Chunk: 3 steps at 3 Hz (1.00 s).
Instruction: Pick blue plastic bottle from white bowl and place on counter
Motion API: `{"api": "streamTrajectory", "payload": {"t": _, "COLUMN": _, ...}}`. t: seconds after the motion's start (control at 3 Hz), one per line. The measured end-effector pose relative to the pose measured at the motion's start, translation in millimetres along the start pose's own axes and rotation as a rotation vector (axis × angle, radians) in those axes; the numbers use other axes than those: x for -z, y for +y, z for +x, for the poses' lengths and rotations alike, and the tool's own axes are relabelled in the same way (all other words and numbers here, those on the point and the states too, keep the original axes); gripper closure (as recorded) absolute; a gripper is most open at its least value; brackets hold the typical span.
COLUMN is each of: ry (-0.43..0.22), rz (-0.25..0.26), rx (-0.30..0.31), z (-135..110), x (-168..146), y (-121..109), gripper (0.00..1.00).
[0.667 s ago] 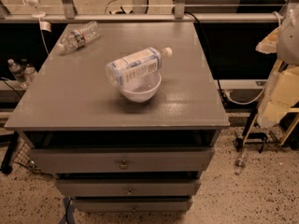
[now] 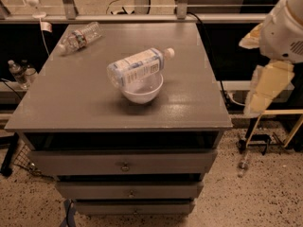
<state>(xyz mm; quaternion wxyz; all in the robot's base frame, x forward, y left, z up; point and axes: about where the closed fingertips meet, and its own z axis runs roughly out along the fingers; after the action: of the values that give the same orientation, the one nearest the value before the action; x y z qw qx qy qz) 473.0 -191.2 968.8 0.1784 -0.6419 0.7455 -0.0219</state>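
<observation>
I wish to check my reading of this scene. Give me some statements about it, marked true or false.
1. The blue-labelled clear plastic bottle lies across the small round white bowl. True.
2. Its white cap points to the left of the picture. False: it points to the right.
3. The slimmer clear bottle stands upright. False: it lies on its side near the far left corner of the flat grey counter.
4. The pincer is to the right of the counter, touching neither bottle. True.
</observation>
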Motion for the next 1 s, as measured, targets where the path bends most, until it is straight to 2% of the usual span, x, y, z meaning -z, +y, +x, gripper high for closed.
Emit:
{"api": "streamTrajectory", "payload": {"t": 0.33, "ry": -0.061, "rz": -0.017, "rx": 0.137, "z": -34, "x": -24, "y": -28, "gripper": 0.00}}
{"api": "streamTrajectory", "payload": {"t": 0.67, "ry": -0.133, "rz": 0.002, "rx": 0.275, "z": -76, "x": -35, "y": -56, "gripper": 0.00}}
{"api": "streamTrajectory", "payload": {"t": 1.0, "ry": -0.170, "rz": 0.006, "rx": 0.412, "z": -114, "x": -39, "y": -74, "gripper": 0.00}}
